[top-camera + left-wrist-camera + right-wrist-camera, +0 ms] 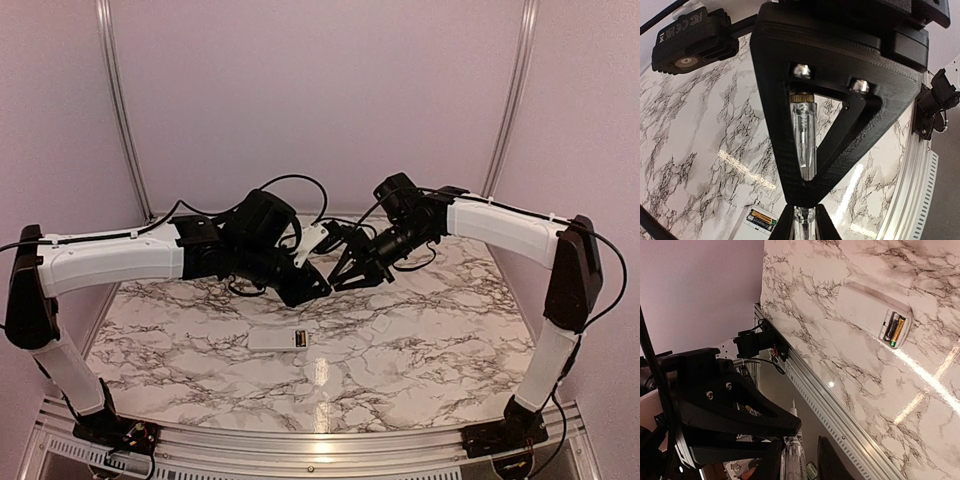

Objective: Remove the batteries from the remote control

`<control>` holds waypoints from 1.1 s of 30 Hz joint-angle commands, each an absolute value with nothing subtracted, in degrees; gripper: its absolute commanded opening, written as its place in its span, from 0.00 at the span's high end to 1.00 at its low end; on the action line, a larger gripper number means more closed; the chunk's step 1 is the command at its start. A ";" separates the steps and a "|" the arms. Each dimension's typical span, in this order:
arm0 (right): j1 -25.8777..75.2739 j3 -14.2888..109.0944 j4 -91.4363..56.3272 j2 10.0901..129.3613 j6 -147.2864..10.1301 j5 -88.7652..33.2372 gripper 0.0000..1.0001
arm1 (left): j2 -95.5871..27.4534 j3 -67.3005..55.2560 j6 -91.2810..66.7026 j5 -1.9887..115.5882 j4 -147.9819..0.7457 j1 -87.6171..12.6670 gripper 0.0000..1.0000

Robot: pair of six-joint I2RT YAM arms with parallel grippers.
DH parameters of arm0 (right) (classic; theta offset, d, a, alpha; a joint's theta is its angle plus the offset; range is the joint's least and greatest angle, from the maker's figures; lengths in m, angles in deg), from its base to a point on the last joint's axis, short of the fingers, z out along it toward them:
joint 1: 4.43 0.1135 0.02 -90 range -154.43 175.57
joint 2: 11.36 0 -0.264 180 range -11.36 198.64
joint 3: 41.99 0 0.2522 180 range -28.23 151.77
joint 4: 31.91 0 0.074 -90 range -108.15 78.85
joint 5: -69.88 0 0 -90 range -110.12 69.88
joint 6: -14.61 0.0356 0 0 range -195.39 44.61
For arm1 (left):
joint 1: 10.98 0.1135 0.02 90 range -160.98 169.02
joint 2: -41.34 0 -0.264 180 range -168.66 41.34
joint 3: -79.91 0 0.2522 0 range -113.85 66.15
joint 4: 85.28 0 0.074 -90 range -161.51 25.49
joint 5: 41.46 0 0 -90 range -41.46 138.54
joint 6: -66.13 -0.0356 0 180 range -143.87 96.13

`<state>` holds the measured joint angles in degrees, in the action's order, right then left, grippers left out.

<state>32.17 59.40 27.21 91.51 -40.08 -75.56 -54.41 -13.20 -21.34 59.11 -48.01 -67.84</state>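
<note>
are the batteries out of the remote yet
No, the batteries sit side by side in the open compartment of the remote control, which lies flat on the table.

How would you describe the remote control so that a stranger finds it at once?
Look at the middle of the marble table. The remote control lies flat there, a slim white bar. Only it has an open compartment at one end with batteries inside.
</note>
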 commanded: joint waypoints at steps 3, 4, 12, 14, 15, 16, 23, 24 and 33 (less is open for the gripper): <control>32.66 60.45 29.13 91.92 -42.25 -77.60 0.77 | -56.53 -16.78 -22.68 58.19 -46.60 -68.49 1.00; 32.66 60.37 29.18 91.96 -42.50 -77.78 0.77 | -56.89 -17.08 -22.72 58.27 -46.52 -68.55 1.00; 32.64 61.01 30.49 92.22 -44.20 -77.88 0.83 | -58.88 -19.48 -23.52 57.89 -44.85 -68.98 1.00; 32.66 61.22 31.12 92.18 -44.80 -78.00 0.83 | -58.78 -19.61 -23.52 57.32 -44.65 -68.98 1.00; 32.66 61.29 31.38 92.18 -45.16 -78.11 0.83 | -58.85 -19.70 -23.52 57.04 -44.52 -68.98 1.00; 32.66 61.45 31.83 92.18 -45.53 -78.23 0.83 | -58.83 -19.80 -23.52 56.84 -44.40 -68.99 1.00; 32.66 61.23 35.42 92.03 -48.91 -77.33 0.77 | -58.37 -19.77 -23.52 56.27 -43.96 -68.98 1.00; 32.66 61.12 35.52 91.96 -49.21 -77.26 0.77 | -58.26 -19.68 -23.52 56.27 -43.97 -68.99 1.00; 32.66 61.32 35.14 92.09 -49.44 -78.57 0.80 | -57.91 -19.63 -25.44 56.62 -43.75 -68.98 1.00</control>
<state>32.04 59.49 32.98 91.51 -48.04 -76.74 -57.77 -18.01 -23.68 58.30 -43.79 -69.32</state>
